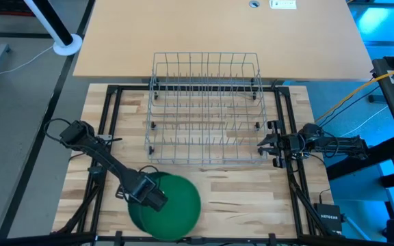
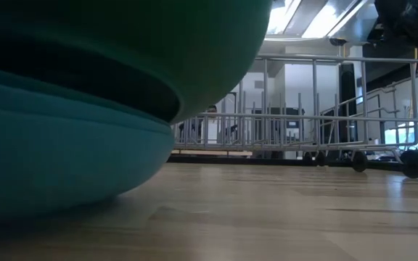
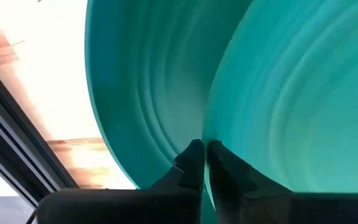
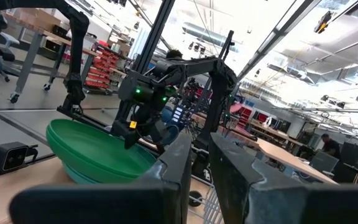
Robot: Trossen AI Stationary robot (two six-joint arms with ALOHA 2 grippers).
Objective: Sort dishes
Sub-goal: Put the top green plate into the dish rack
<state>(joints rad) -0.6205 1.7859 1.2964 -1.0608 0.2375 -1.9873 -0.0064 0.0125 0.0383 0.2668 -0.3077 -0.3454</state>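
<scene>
A stack of green plates lies on the wooden table near its near edge, left of centre. My left gripper is at the stack's left rim, shut on the top plate. In the low view a dark gap shows between that plate and the plates beneath. The wire rack stands at the middle of the table with nothing in it. My right gripper waits by the rack's near right corner; its fingers stand a narrow gap apart and hold nothing. My left gripper pinches the top plate's rim at the plate's left side, one finger under it and the other over it. The fingers come in slanting from the table's left. The plate sits tilted, raised off the plates beneath.
Bare wood lies between the stack and the rack and to the stack's right. A black frame rail runs along the table's right side under my right arm. A lighter tabletop extends beyond the rack. A person shows in the room behind.
</scene>
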